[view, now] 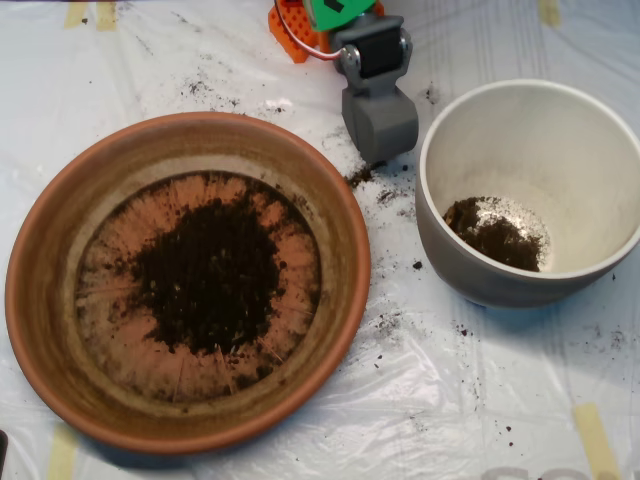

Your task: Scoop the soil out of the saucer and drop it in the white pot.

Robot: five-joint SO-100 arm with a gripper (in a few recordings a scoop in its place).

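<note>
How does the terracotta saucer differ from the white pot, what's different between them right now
The saucer is orange-brown, wide and shallow; the white pot is cream-white, narrower and deep. The saucer holds a large central patch of soil; the pot holds a small heap. Both are round and sit on the plastic sheet.

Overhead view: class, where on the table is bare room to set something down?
Free: the sheet below the white pot, and the top left corner above the saucer. Crowded: the gap between them, under the gripper, strewn with soil.
</note>
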